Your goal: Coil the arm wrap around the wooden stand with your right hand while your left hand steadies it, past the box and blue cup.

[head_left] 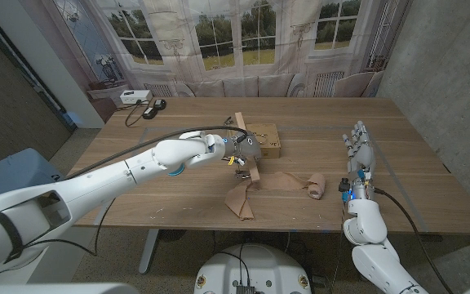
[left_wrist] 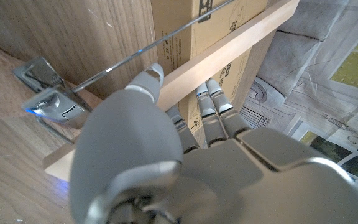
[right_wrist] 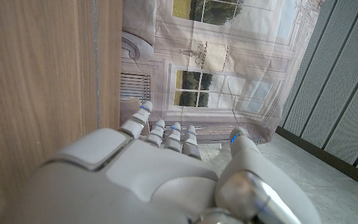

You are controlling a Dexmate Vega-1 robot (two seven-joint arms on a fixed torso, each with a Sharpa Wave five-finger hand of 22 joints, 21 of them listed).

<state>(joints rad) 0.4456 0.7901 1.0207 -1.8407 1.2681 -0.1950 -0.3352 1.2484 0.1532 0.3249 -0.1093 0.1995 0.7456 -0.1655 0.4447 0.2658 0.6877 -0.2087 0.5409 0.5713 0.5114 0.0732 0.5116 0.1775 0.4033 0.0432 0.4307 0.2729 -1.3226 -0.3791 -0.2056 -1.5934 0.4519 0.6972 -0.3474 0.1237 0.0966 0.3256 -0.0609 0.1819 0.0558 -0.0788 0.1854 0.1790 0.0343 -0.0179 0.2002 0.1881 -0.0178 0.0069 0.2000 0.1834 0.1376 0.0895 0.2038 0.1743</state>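
— How many of each thing on the table (head_left: 178, 110)?

— One wooden stand (head_left: 248, 149), a pale slat leaning at an angle near the middle. One cardboard box (head_left: 266, 139) just behind it. One tan arm wrap (head_left: 277, 184), lying loose on the table in front of the stand, with a rolled end (head_left: 317, 184) toward the robot's right and a bunched tail (head_left: 240, 198) hanging toward the near edge. A bit of blue (head_left: 179, 170) shows under the left forearm; I cannot tell whether it is the cup.

— And the hands?

— Two. The left hand (head_left: 237, 149) is at the stand; in the left wrist view its fingers (left_wrist: 211, 107) curl over the slat (left_wrist: 229, 50) and the thumb (left_wrist: 146, 84) lies against the near side, so it grips the stand. The box (left_wrist: 185, 37) with its printed lettering sits right behind the slat there. The right hand (head_left: 359, 151) stands well apart on the right side of the table, fingers spread and upright, holding nothing; the right wrist view shows the fingers (right_wrist: 166, 134) apart with nothing between them.

— Anything else around?

— A white device (head_left: 135, 96) and a black cable (head_left: 144, 112) at the far left corner. A metal clip (left_wrist: 47, 93) and a thin rod (left_wrist: 166, 37) are at the stand's base in the left wrist view. A printed backdrop of windows (head_left: 243, 33) hangs behind the table.

— What stands in the way?

— The box is close against the stand on its far side; the wrap lies between the stand and the right hand.
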